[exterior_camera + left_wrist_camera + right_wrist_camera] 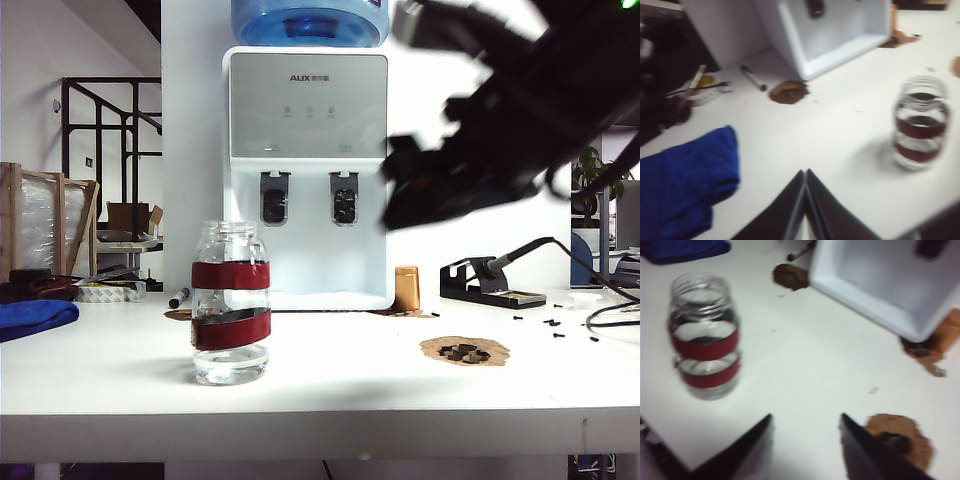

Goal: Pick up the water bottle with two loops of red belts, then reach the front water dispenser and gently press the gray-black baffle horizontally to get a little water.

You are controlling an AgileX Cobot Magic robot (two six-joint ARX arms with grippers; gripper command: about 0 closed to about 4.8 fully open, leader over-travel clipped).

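The water bottle point(231, 303) stands upright on the white table point(330, 385), in front of the water dispenser point(307, 175) and a little toward its left-hand side, well clear of its base. Two dark red bands wrap the bottle's clear body, and nothing touches it.

The gray-black baffle point(344, 197) — the right-hand lever on the dispenser's front — hangs untouched beside its twin, the left-hand lever point(275, 197).

The right gripper point(806, 440) is in the air to the right of the dispenser, blurred and dark in the exterior view; its wrist view shows the two fingers spread apart with bare table between them and the bottle off to one side, not between them. The left gripper point(805, 200) has its fingers pressed together, holding nothing, over the table near the bottle.

Left of the dispenser lies a blue cloth point(35, 319). A small copper cylinder point(407, 289) stands at the dispenser's right corner — just beside the base.
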